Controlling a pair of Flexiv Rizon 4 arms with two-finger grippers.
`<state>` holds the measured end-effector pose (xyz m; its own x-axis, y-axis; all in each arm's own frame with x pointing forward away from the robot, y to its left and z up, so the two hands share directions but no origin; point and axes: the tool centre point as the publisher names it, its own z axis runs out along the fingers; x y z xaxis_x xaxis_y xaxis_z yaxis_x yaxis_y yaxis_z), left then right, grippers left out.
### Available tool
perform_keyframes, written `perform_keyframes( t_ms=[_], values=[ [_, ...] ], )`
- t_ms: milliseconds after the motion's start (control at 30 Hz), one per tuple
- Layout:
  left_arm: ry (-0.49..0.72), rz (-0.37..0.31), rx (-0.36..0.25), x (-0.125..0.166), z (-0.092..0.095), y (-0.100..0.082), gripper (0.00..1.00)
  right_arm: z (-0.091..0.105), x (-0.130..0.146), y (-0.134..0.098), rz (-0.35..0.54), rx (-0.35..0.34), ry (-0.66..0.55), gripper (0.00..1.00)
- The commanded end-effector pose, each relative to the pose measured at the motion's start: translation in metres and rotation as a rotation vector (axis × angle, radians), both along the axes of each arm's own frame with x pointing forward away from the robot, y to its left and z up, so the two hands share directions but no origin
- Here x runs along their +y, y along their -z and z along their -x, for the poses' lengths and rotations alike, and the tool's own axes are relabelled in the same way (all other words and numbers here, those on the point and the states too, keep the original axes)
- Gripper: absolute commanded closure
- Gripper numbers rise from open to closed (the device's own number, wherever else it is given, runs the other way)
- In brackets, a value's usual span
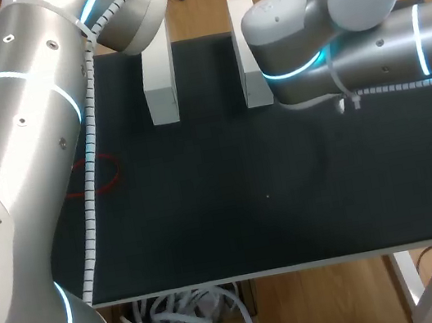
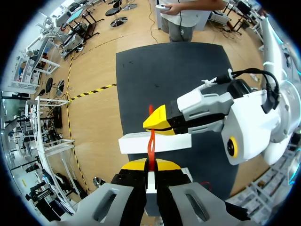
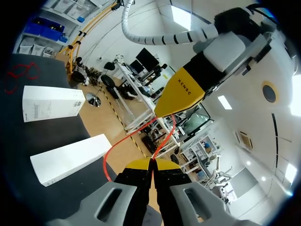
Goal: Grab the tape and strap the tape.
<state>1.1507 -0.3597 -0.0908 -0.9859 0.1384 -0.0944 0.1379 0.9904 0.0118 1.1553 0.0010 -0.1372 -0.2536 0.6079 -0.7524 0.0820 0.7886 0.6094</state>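
One red tape (image 2: 151, 142) strand, thin, is held off the table between both grippers. It sits over the white block (image 1: 159, 80) and second white block (image 1: 252, 89) at 12 o'clock of the black mat (image 1: 248, 206). Can't tell if it touches either block.

Left gripper (image 2: 150, 165): yellow tips pressed together, tape pinched right at the tip. Right gripper (image 3: 151, 165): same, tips closed on the tape, with a slack bow of it running ahead to the other arm's finger. The two grippers sit close, nearly tip to tip. Neither shows in the head view, where the arms hide them.

Loose red loop (image 1: 101, 176) lies on the mat at 9 o'clock, well apart from the grippers.

Risks, my read:
- **Slip:** both holds are tip-only on a thin strand, so pulling past the slack likely yanks it out of one pinch.
- **Snag:** the slack bow could catch a block corner and drag the block.
- **Collision:** the tips are close enough to knock together if either arm closes in.
- **Twist:** the strand may twist and strap badly.
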Motion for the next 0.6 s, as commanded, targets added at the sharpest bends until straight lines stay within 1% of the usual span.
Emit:
perform_keyframes(
  t_ms=[33, 367, 600],
  values=[
    [-0.006, -0.062, 0.394, -0.0036, -0.0060, -0.0029, 1.00, 0.0011, -0.0073, -0.0042, 0.004, 0.008, -0.003, 1.00],
    [-0.006, -0.062, 0.394, -0.0036, -0.0060, -0.0029, 1.00, 0.0023, -0.0160, -0.0091, 0.017, 0.001, -0.025, 1.00],
    [-0.006, -0.062, 0.394, -0.0036, -0.0060, -0.0029, 1.00, 0.0017, -0.0118, -0.0103, 0.028, -0.005, -0.041, 1.00]
  ],
)
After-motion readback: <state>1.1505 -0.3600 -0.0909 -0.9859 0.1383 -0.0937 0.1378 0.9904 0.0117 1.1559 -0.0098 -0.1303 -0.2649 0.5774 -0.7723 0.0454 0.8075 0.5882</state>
